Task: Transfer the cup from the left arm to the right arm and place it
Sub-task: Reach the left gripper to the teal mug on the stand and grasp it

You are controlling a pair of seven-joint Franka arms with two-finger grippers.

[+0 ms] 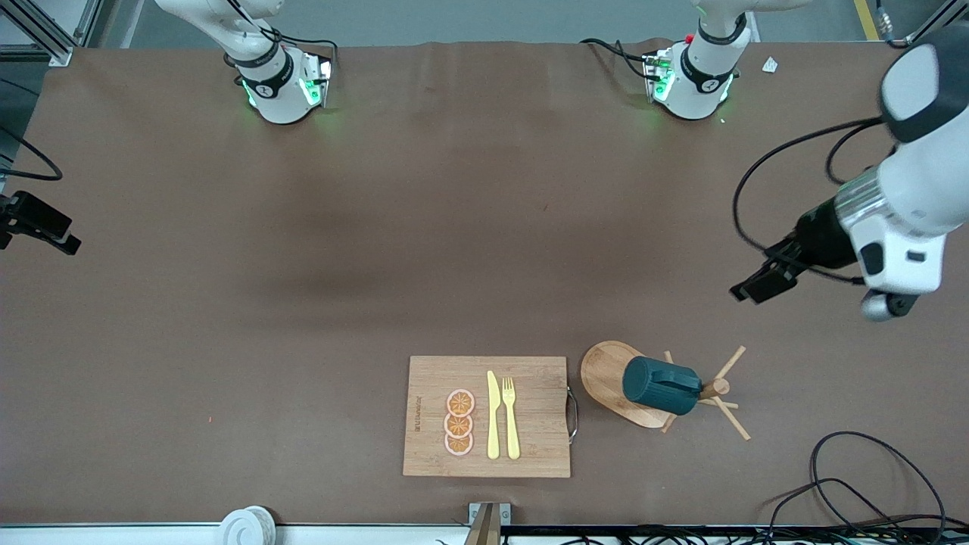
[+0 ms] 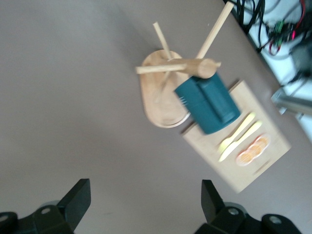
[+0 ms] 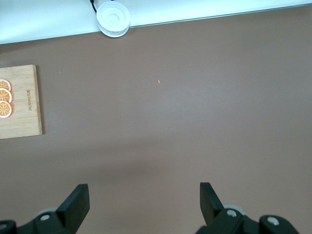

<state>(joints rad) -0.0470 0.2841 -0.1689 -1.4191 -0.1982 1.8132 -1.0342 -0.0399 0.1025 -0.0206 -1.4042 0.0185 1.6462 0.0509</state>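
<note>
The dark teal ribbed cup point(image 1: 658, 384) hangs tilted on a peg of the wooden peg stand point(image 1: 606, 369), near the front of the table. It also shows in the left wrist view point(image 2: 207, 102), as does the stand point(image 2: 161, 105). My left gripper point(image 1: 759, 286) is open and empty in the air over bare table toward the left arm's end, apart from the cup; its jaws point(image 2: 146, 195) stand wide. My right gripper point(image 3: 144, 197) is open and empty, high over bare table toward the right arm's end. I can make it out in the front view.
A wooden cutting board point(image 1: 530, 454) lies beside the stand with a yellow knife point(image 1: 493, 415), a yellow fork point(image 1: 511, 416) and orange slices point(image 1: 459, 422) on it. Black cables point(image 1: 855, 484) lie at the front toward the left arm's end. A white roll point(image 1: 246, 526) sits at the front edge.
</note>
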